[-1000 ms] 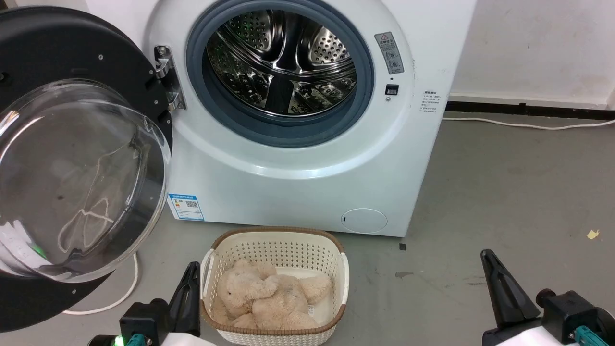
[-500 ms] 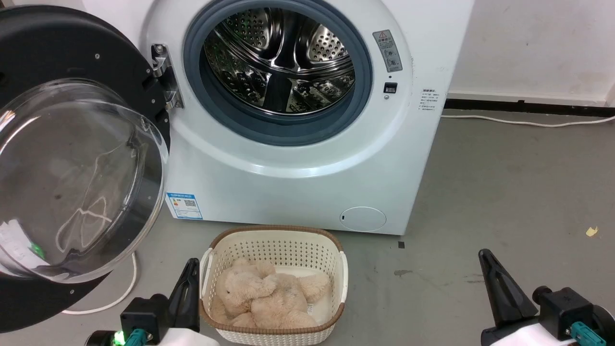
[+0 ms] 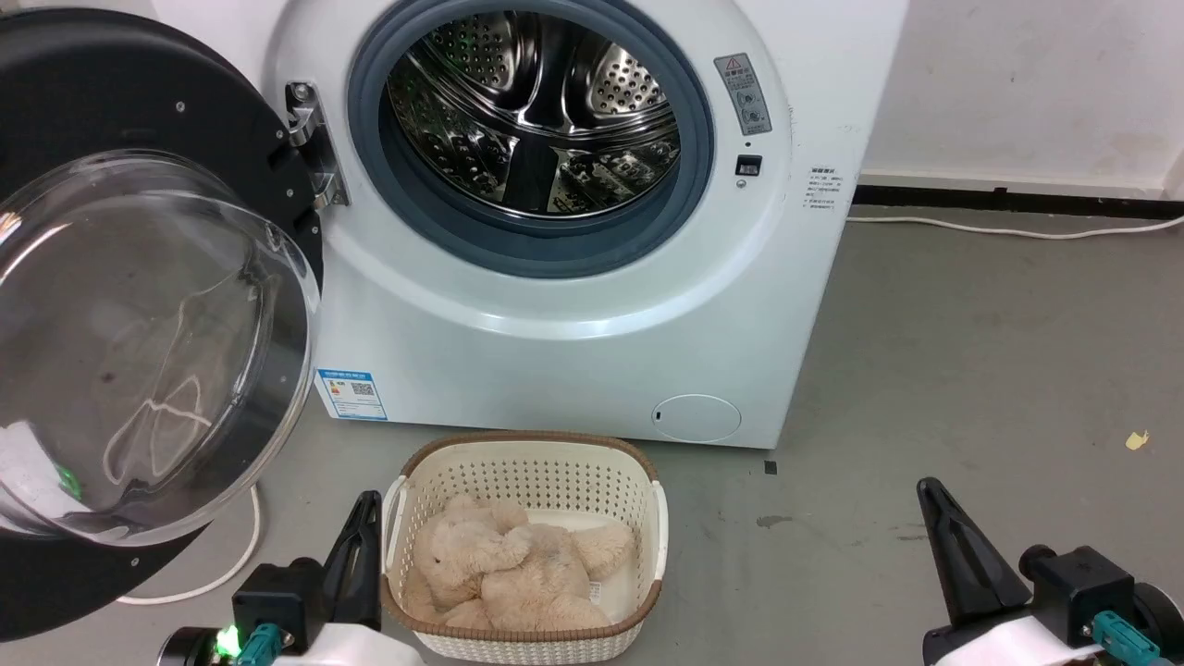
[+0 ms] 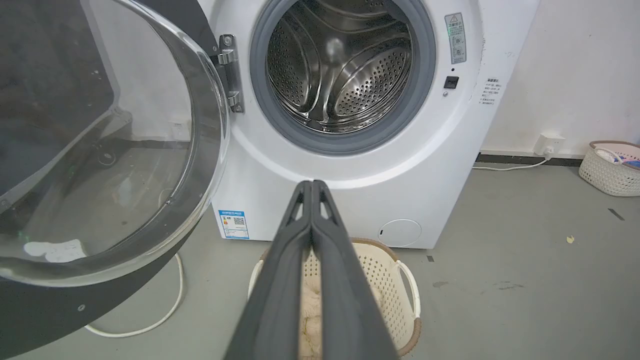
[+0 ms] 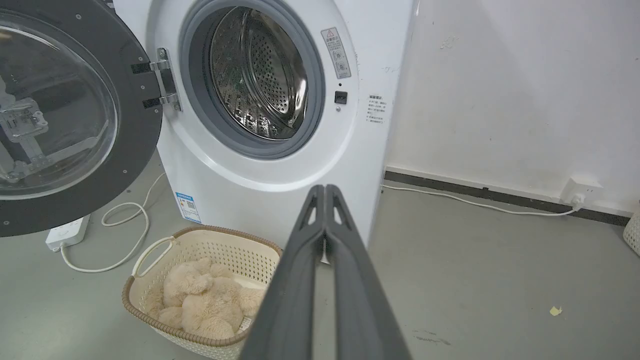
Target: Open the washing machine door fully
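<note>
Hanging wide open on the hinge side of the washing machine (image 3: 555,361), the washing machine door (image 3: 139,314) shows its black inner face and bulging glass bowl. Its outer edge is cut off by the frame in the head view. A silver hinge (image 3: 310,139) joins it to the white front.

On the washing machine's lower front corner below the hinge sits a blue-bordered sticker (image 3: 351,395) with a QR code; its print is too small to read. Beside the drum (image 3: 546,102), on the side away from the hinge, a grey label (image 3: 743,92) carries a red warning triangle and small pictograms. A block of fine print (image 3: 823,190) further out is illegible. No brand name can be made out.

A cream basket (image 3: 527,453) stands on the floor just in front of the washing machine, holding a beige plush toy (image 3: 518,564) whose shape is hard to tell. The left tool (image 3: 368,504) sits just beside the basket, fingers clenched together and holding nothing. The right tool (image 3: 930,490) is well apart from the basket on the other side, likewise clenched and empty.

The floor (image 3: 971,370) is grey, scuffed concrete with a yellow scrap (image 3: 1137,439). A white cable (image 3: 222,573) loops under the door, and a white wall (image 3: 1017,83) with black skirting (image 3: 1017,199) runs behind the washing machine.
</note>
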